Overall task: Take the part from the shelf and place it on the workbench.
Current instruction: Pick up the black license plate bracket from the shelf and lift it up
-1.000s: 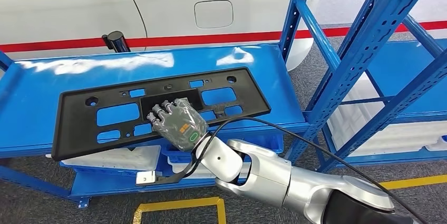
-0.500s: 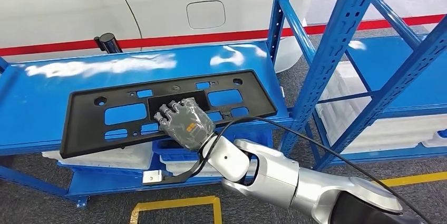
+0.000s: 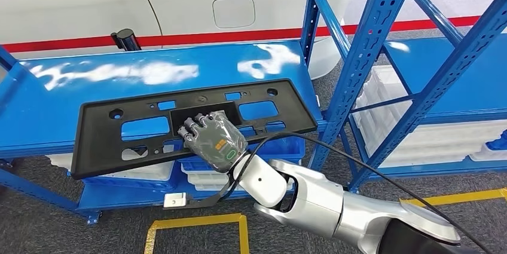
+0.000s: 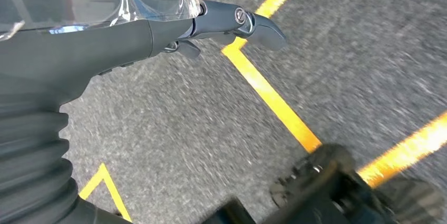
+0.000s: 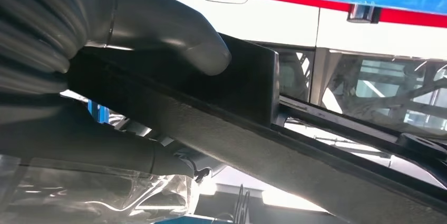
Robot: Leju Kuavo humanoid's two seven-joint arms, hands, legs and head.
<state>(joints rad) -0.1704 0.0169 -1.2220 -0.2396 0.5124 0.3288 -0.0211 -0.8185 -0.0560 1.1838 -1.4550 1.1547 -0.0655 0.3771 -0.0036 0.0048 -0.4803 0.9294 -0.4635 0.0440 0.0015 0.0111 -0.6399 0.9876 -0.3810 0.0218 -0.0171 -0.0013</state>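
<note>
Blue shelf (image 3: 54, 104) under black part (image 3: 107, 140), near edge overhanging, clasped by right hand (image 3: 214, 139).

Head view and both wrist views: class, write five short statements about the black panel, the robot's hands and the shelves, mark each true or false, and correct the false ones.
1. The right hand grips the black panel. True.
2. The panel is a solid sheet with no openings. False: it has several cut-outs and small holes.
3. The left hand holds a part. False: it holds nothing and hangs over grey floor with yellow lines.
4. A white car with a red stripe stands behind the blue shelf. True.
5. White trays sit on top of the upper shelf. False: they sit on lower shelves.
</note>
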